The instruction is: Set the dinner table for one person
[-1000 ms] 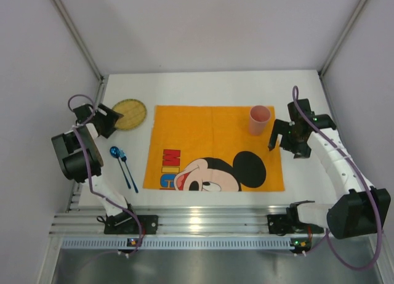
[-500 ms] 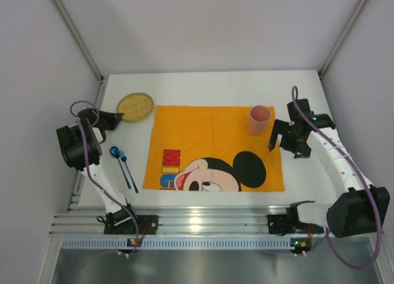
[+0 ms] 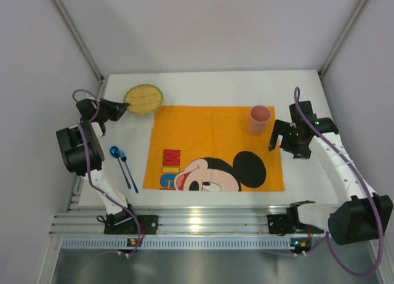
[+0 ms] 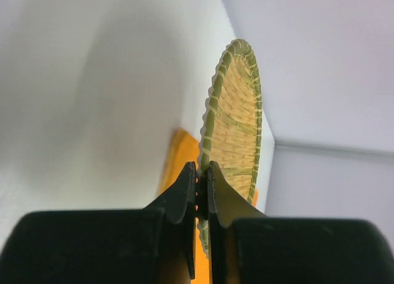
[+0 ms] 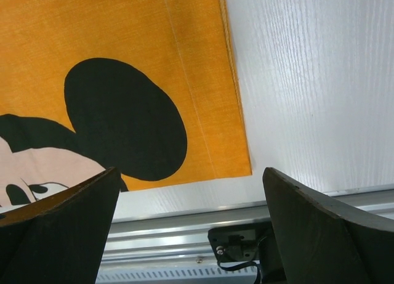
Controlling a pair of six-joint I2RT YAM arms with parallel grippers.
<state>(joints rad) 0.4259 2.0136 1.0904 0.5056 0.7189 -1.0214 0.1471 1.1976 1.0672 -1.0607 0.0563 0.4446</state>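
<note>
Your left gripper [image 3: 123,107] pinches the rim of the woven disc [image 3: 144,98] in the upper left of the top view, just off the orange mat's [image 3: 209,133] corner. The white dinner table [image 3: 209,84] fills the middle of the frame. At mid-right, your right gripper [image 5: 189,170] has its fingers spread and empty beside the pink cup [image 3: 259,119].

The mat [image 3: 212,147] lies mid-table [image 3: 215,87], the cup [image 3: 259,119] on its far right corner, the spoon [image 3: 124,166] left of it, the plate [image 3: 143,98] by its far left corner in the left gripper [image 3: 123,107].
</note>
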